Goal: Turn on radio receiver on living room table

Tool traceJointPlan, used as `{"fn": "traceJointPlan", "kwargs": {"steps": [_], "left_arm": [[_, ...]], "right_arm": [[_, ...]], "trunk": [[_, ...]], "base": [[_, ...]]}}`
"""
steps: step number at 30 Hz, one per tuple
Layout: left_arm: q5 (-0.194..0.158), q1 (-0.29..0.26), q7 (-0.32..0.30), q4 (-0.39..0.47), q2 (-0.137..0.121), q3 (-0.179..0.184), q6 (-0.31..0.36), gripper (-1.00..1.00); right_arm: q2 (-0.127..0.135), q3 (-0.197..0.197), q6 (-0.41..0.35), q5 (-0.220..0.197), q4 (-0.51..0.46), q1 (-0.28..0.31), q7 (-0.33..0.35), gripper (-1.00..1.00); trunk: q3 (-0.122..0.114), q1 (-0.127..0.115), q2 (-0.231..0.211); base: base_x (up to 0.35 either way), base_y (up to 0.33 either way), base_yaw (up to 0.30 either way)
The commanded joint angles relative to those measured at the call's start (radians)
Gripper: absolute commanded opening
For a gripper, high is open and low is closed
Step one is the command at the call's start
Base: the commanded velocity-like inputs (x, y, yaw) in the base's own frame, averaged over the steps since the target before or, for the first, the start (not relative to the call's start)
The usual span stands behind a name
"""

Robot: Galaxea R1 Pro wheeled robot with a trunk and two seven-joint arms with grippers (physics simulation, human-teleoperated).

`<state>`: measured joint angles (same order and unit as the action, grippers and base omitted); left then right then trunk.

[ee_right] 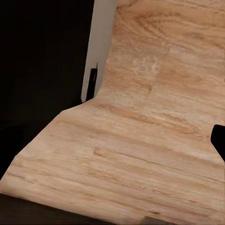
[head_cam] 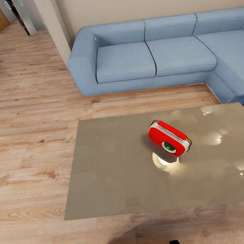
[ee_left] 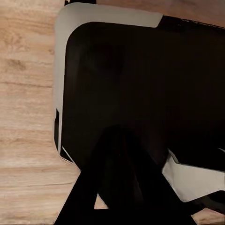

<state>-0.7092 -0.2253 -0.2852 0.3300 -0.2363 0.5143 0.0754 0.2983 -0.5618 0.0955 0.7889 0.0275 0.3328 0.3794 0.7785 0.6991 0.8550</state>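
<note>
Red and rounded, with a white trim band and a round dial showing a green centre, the small radio receiver (head_cam: 169,137) stands right of centre in the head view, on the glossy grey rectangular table (head_cam: 114,177). Behind the table, across the upper right, runs a blue L-shaped sofa (head_cam: 159,51) on light wood floor (head_cam: 29,122). Both wrist views show wood planks beside dark and white robot bodywork (ee_left: 140,93); whether either gripper's fingers are spread or closed, I cannot tell.

Glossy black base (ee_left: 140,93) with pale grey rounded trim.
</note>
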Motion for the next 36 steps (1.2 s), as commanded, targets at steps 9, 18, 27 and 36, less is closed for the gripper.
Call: {"fn": "traceJointPlan", "kwargs": {"steps": [9, 18, 27, 36], "left_arm": [[0.011, 0.000, 0.183, -0.084, 0.062, 0.000, -0.021, -1.00], [0.013, 0.000, 0.211, -0.085, 0.081, -0.002, -0.022, -1.00], [0.011, 0.000, 0.211, -0.085, 0.085, -0.005, -0.022, -1.00], [0.003, 0.000, 0.211, -0.086, 0.107, -0.007, -0.021, -1.00]], "right_arm": [[-0.090, -0.005, 0.005, -0.023, 0.003, -0.058, -0.156, 1.00], [-0.096, -0.006, 0.016, -0.028, 0.003, -0.058, -0.187, 1.00], [-0.096, -0.006, 0.017, -0.028, 0.003, -0.058, -0.188, 1.00], [-0.096, -0.006, 0.017, -0.028, 0.003, -0.058, -0.188, 1.00]], "trunk": [[-0.007, 0.000, 0.000], [-0.022, 0.000, 0.000], [-0.036, 0.000, 0.000], [-0.051, 0.000, 0.000]], "base": [[0.000, 0.000, 0.000], [0.000, 0.000, 0.000], [0.000, 0.000, 0.000], [0.000, 0.000, 0.000]]}}
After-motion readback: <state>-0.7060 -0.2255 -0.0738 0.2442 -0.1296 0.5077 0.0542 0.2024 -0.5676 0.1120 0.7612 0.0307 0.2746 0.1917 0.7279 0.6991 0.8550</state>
